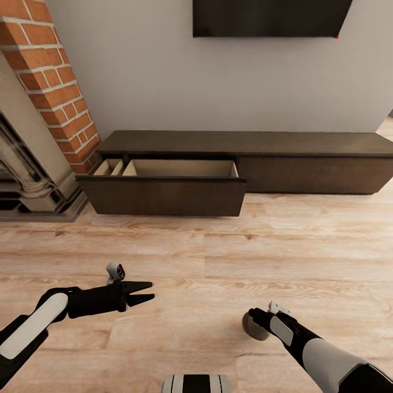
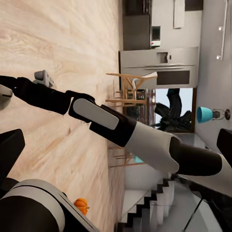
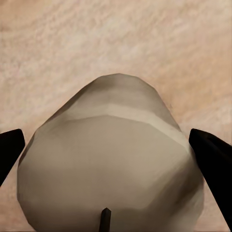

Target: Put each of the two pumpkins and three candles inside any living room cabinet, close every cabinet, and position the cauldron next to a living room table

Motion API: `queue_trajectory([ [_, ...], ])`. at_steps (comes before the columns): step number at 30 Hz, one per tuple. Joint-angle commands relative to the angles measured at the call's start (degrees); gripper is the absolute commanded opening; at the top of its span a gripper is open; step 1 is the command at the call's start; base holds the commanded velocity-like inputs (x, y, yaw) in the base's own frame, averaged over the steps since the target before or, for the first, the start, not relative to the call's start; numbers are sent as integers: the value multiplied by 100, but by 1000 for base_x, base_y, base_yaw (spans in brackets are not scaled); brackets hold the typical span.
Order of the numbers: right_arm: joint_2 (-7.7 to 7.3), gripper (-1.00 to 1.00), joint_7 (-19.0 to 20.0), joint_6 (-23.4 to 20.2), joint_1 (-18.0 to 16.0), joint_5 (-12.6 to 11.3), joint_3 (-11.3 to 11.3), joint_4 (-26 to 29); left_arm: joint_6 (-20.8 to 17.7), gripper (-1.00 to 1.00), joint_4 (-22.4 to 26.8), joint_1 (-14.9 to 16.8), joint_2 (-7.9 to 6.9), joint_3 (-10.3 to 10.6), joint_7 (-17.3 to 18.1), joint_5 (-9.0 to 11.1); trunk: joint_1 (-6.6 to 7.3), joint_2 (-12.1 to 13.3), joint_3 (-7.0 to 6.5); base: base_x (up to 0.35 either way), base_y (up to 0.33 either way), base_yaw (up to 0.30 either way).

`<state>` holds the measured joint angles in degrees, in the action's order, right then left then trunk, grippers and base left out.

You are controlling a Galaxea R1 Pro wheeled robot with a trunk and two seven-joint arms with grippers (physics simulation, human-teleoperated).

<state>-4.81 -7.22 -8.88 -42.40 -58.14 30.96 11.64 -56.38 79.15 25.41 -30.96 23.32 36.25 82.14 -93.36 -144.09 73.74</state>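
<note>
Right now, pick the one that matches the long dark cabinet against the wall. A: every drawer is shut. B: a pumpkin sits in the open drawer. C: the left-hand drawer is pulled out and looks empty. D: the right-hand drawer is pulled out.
C: the cabinet has its left drawer pulled out, its pale interior showing nothing inside, while the right front sits flush.

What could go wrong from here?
1. The pale grey rounded object bulges wide between the right gripper fingers; it may slip before reaching the dark brown wooden cabinet with its open drawer.
2. The small orange pumpkin lies on the floor by the robot's body; driving could knock it.
</note>
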Motion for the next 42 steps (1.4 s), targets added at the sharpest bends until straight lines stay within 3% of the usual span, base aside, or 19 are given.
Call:
queue_trajectory([
  [1, -5, -100, -43, -26, 0, -40, 42, 23, -14, 100, -5, 8, -1, 13, 21, 4, 1, -2, 4, 0, 6, 284],
  [11, -14, -100, 54, 185, 4, -28, 62, 31, -17, 100, -5, 8, -6, 12, 23, 4, 1, -2, 4, 0, 1, 193],
  [14, -19, -100, 106, 282, 4, -32, 277, 31, -21, 100, -5, 8, -7, 11, 23, 4, 1, -2, 4, 0, 0, 16],
  [19, -20, -100, 350, 312, 4, -46, 394, 31, -22, 100, -5, 8, -7, 8, 23, 7, 1, -2, 4, 0, 0, 3],
  [42, -11, -100, 511, 308, 4, -49, 428, 23, -23, 100, -66, 8, -16, 6, 23, 13, 1, -2, 4, 0, 0, 0],
])
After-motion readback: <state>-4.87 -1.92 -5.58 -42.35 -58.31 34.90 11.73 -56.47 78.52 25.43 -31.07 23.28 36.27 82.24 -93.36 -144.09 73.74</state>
